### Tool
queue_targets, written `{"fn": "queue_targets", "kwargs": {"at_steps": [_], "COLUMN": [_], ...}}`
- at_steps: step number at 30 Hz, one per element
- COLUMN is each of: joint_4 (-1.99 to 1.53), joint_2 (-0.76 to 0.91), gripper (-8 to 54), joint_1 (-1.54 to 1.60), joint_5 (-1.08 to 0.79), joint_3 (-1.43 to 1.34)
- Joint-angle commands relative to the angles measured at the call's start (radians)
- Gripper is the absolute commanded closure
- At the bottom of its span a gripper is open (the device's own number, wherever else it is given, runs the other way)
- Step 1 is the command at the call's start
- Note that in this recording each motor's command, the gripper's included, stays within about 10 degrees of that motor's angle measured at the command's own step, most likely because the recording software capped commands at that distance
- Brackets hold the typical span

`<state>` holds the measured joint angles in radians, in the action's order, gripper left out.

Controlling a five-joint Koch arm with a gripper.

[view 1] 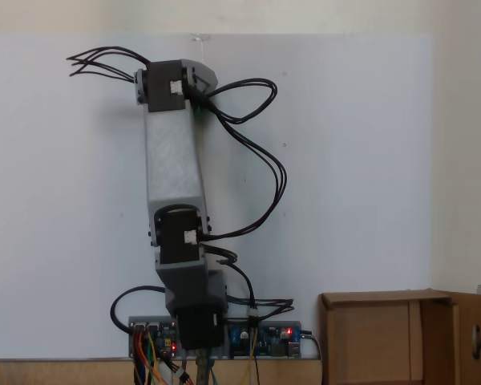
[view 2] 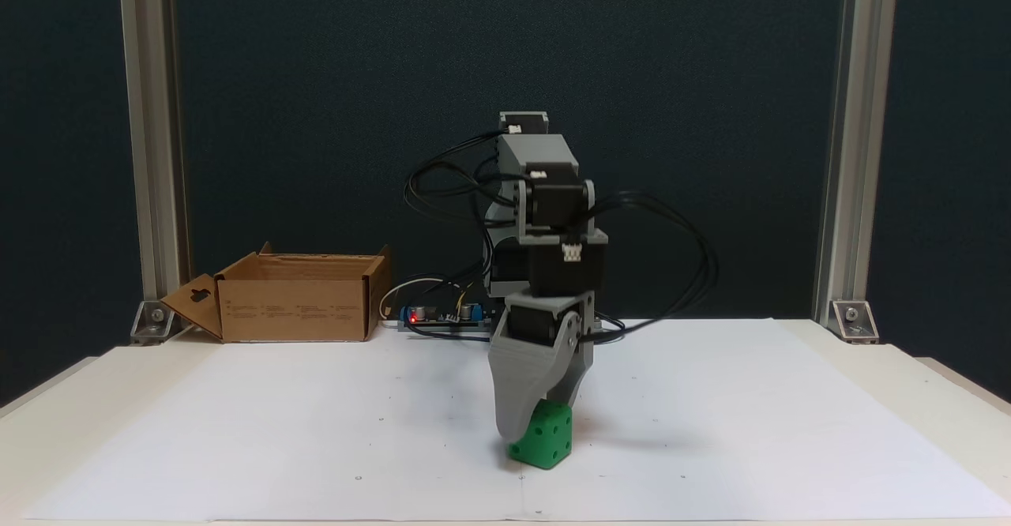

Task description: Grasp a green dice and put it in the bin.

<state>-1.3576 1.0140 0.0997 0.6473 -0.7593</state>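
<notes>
Fingers [view 2: 541,423] closed around green dice [view 2: 545,443] on white worktop [view 2: 316,431], cardboard bin [view 2: 296,305] well apart at back left, its print unreadable

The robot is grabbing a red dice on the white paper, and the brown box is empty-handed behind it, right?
Not quite: the dice is green, not red. The fixed view from the front shows the end effector down over it on the white paper, with the brown box behind.
</notes>
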Motion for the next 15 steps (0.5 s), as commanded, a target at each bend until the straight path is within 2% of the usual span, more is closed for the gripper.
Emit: {"fn": "queue_targets", "kwargs": {"at_steps": [1,15], "joint_4": [0.009,0.057], "joint_2": [0.006,-0.020], "gripper": [2.7,6.8], "joint_1": [0.000,-0.028], "joint_5": [-0.026,-0.017], "joint_3": [0.014,0.014]}}
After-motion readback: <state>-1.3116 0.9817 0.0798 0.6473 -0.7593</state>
